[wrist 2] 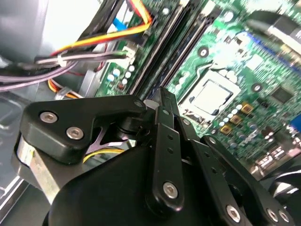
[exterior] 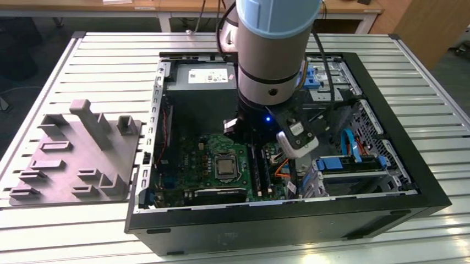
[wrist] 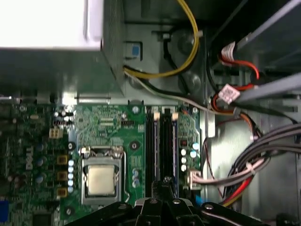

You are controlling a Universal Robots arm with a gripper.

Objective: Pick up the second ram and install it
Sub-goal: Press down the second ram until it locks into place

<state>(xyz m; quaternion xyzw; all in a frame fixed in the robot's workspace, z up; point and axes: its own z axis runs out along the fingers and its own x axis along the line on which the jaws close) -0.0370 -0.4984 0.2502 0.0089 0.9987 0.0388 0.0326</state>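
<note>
The arm is reaching down into the open computer case [exterior: 411, 190], which is lying on the slatted surface [exterior: 88, 66]. In the exterior view a grey fixture block [exterior: 77, 157] is sitting at nine o'clock from the case. In both wrist views the tool [wrist: 164, 182] [wrist 2: 162, 96] is hanging narrow, its tips drawn together with nothing showing between them, right over the motherboard [wrist: 110, 125] memory slots. The second ram [wrist: 167, 141] is lying long and dark in the slot line running out from under the tips; whether the tips are touching it I cannot tell. In the exterior view the processor socket [exterior: 223, 165] is sitting at nine o'clock from the slots.
</note>
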